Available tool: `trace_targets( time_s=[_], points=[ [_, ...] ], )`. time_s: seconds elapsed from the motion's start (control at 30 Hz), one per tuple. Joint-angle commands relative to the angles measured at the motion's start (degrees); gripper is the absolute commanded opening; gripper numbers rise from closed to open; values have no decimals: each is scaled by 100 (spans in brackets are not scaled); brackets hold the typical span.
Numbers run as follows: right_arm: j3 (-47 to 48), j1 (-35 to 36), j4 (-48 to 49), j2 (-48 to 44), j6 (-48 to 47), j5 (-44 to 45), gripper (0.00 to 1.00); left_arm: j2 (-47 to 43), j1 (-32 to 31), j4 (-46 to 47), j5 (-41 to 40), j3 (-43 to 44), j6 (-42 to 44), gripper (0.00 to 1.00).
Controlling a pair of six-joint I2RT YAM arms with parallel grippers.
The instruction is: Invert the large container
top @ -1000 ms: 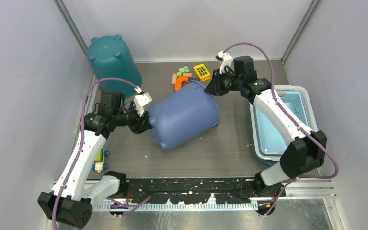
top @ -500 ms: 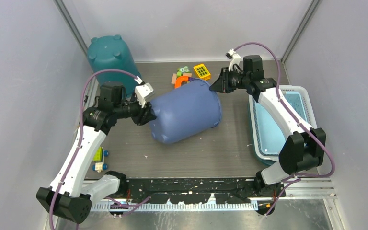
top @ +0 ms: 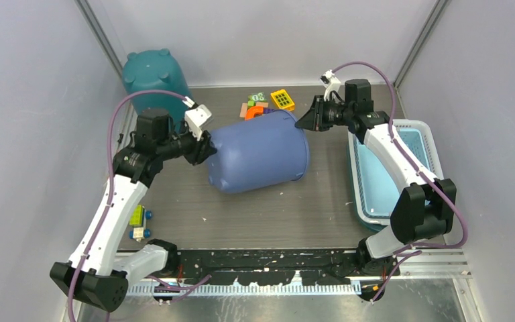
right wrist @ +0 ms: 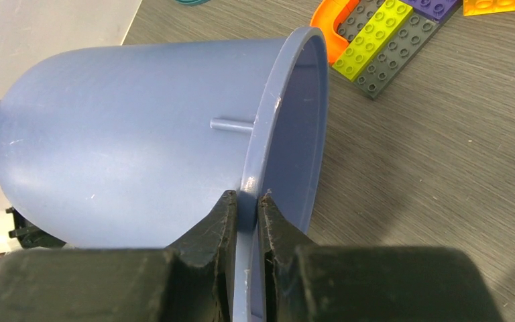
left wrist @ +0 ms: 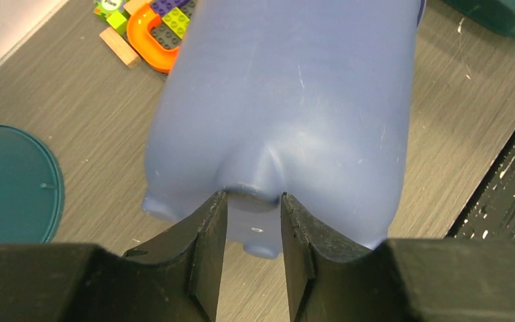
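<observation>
**Bin** [top: 258, 161], blue, large. Lies on its side mid-worktop [top: 308, 208], base to the left, open mouth to the right, held at both ends. A second ago it sat slanted, base toward the near left; now it lies more level, base raised and swung away from the arms' bases.

**Left gripper** [left wrist: 253, 208]. Fingers [left wrist: 208, 235] narrow, closed on a small foot at the bin's base. It has climbed with the base since the earlier frame.

**Right gripper** [right wrist: 247, 201]. Fingers [right wrist: 222, 218] nearly together, pinching the bin's rim, one inside the mouth and one outside. It has shifted slightly right.

**By view.** Only the left wrist shows the dimple above the foot; only the right wrist shows the thin rim in the pinch and a short rib under the lip. The top view alone shows the bin's whole lie.

**Surroundings.**
- Bricks [top: 263, 104] with an orange arch [right wrist: 332, 23] lie just behind the mouth.
- A yellow plate [top: 282, 100] sits beside them.
- A green tile [top: 257, 96] carries print too small to read.
- Teal bin [top: 155, 84], upside down, far-left corner.
- Basket [top: 412, 125], right side.
- Toy car [top: 139, 221], near left.
</observation>
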Motion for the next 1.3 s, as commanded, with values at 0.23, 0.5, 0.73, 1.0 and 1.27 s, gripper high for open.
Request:
trace_targets(
  time_s=[0.23, 0.5, 0.73, 1.0, 1.27],
  points=[
    [-232, 51, -464, 23, -243, -232, 1, 16, -47, 709, -119, 419, -240, 38],
    [-223, -17, -592, 99, -304, 7, 1, 31, -45, 725, -185, 405, -265, 38],
    [-174, -98, -616, 186, -277, -2, 1, 14, -45, 712, -205, 391, -230, 39],
    [-44, -370, -626, 381, -37, -239, 1, 22, -45, 793, -407, 391, -337, 39],
    [-26, -576, -571, 600, 144, -489, 1, 22, -46, 864, -486, 400, -452, 41]
  ],
)
